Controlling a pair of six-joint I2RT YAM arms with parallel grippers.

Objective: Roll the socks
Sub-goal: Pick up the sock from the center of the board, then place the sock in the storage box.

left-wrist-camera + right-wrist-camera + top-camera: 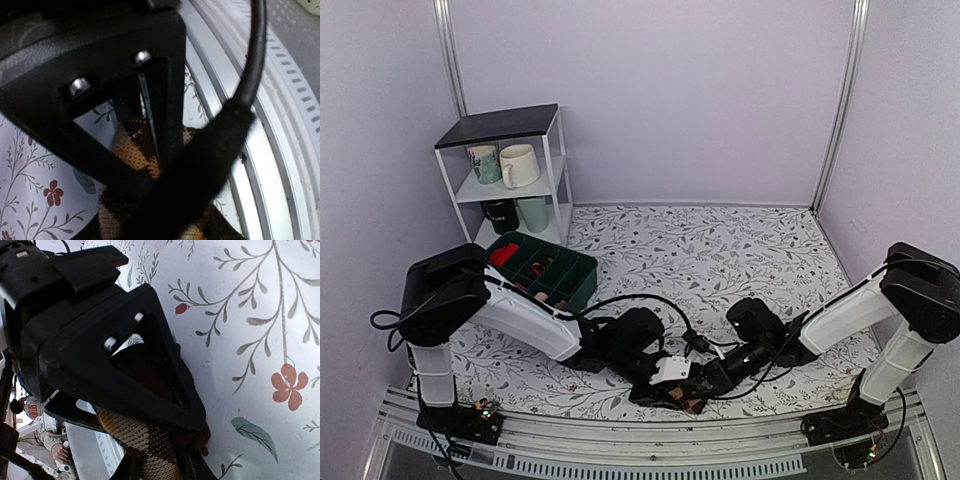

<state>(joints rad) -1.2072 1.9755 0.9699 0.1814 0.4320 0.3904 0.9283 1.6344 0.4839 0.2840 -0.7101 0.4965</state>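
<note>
In the top view, locate the dark brown knitted socks [693, 404] with tan argyle diamonds at 6 o'clock on the floral-print desk [720, 250]. They lie just inside the ribbed aluminium rail [620, 447] at the near edge. Both arms fold inward there. The left pincer [672, 388] meets the fabric from 9 o'clock and the right pincer [712, 382] from 3 o'clock. From above, the black wrist housings cover most of the socks, so you cannot read either pincer's state.

Consult the right wrist view for what the top view hides. The socks [145, 440] pass through the right pincer [165, 405], which pinches the fabric. The argyle knit emerges below it at 6 o'clock.

In the left wrist view, the socks [131, 145] lie bunched under the left pincer [150, 150]. A thick black cable [252, 60] crosses from 1 o'clock to 6 o'clock and blocks the fingertips. You cannot tell whether this pincer is spread or gripping. The rail [280, 165] runs just beside the socks at 3 o'clock.

Elsewhere in the top view:
- A dark green compartment bin [582, 285] sits at 9 o'clock and holds small rolled items, one of them red.
- A white wire shelf with a black top [500, 125] stands at 10 o'clock and carries mugs [520, 165].
</note>
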